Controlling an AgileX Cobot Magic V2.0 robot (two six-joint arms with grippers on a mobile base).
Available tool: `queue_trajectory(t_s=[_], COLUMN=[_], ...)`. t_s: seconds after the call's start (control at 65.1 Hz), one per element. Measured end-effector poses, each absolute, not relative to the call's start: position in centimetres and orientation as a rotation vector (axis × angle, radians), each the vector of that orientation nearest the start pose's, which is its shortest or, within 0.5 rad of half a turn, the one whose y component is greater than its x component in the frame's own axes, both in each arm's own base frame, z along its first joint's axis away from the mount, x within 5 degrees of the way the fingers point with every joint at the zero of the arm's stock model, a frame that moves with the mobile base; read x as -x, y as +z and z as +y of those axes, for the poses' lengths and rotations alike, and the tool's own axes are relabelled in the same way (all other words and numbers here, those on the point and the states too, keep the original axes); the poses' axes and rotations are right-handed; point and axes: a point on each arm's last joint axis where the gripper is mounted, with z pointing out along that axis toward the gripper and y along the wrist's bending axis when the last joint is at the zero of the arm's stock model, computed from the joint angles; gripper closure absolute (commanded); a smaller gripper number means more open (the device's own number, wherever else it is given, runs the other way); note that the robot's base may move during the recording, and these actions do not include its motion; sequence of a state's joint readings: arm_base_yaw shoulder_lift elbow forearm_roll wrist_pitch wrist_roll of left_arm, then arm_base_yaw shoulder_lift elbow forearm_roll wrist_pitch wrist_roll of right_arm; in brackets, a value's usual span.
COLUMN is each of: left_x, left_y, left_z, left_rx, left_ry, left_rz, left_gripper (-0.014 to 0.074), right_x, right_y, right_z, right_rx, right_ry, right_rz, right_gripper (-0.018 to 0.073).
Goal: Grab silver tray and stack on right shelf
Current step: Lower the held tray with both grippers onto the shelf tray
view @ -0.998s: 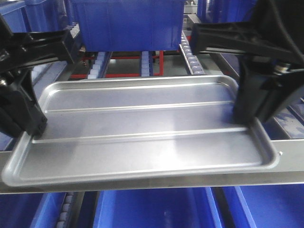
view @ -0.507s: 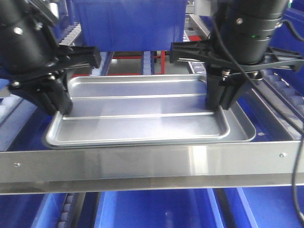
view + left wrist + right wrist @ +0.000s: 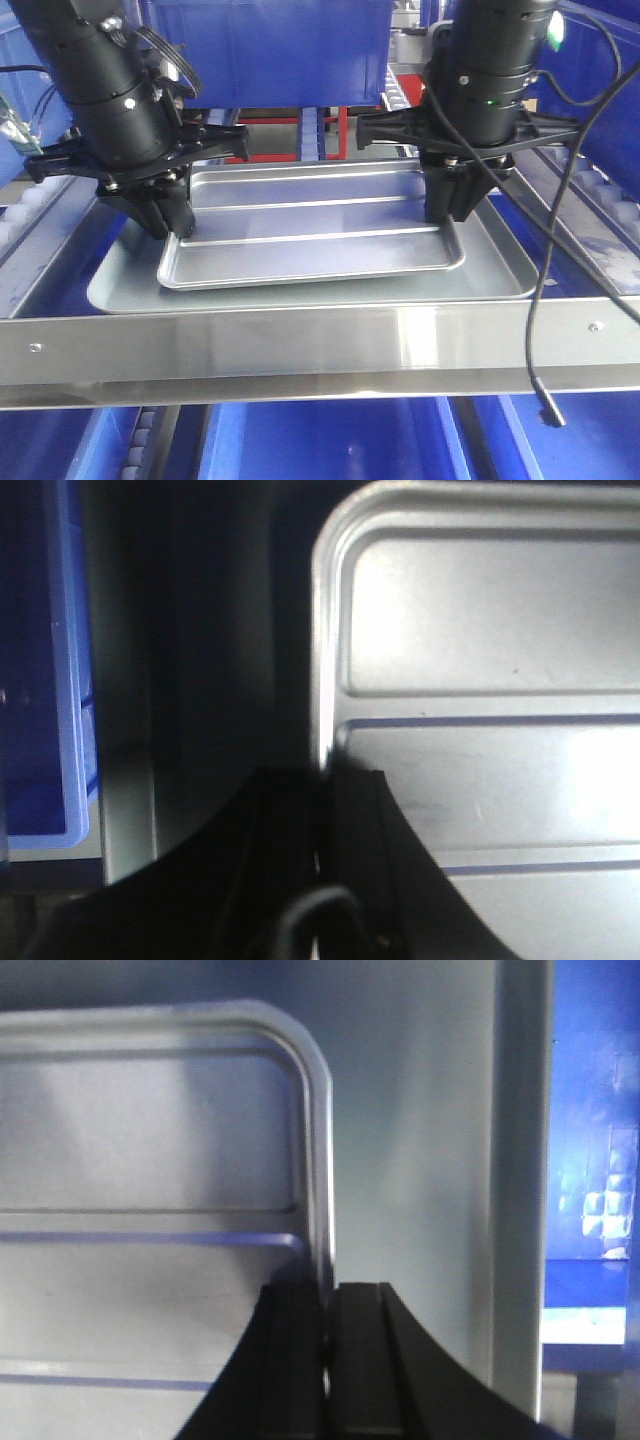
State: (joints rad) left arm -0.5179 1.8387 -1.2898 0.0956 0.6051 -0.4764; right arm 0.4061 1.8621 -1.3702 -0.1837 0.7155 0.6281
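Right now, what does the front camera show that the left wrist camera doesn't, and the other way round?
Only the front view shows both arms, the right gripper, the shelf's front bar, a larger tray lying under the silver tray, and a dangling cable. Only the left wrist view shows close up how the left gripper pinches the tray's rim, with a blue bin beside. Both show the silver tray and the left gripper.

The silver tray (image 3: 310,225) has moved away from the front bar (image 3: 320,350) — deeper onto the shelf (image 3: 560,215), above another tray (image 3: 480,280).
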Motion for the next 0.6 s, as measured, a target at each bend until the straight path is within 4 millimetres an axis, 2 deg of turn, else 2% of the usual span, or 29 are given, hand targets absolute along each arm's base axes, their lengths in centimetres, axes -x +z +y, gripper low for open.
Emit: queue_trajectory(t_s=[0.599], left_x=[-34.28], left_y=[21.39], left_z=[-18.82], left_rx=[-0.140], left_ry=[-0.238], left_rz=[2.653], left_gripper=[0.0686], right_x=[-37.10], right_y=[22.09], right_z=[14.75], right_rx=[-0.145], right_ry=[0.123], right_rz=[2.673], right_gripper=[0.0490])
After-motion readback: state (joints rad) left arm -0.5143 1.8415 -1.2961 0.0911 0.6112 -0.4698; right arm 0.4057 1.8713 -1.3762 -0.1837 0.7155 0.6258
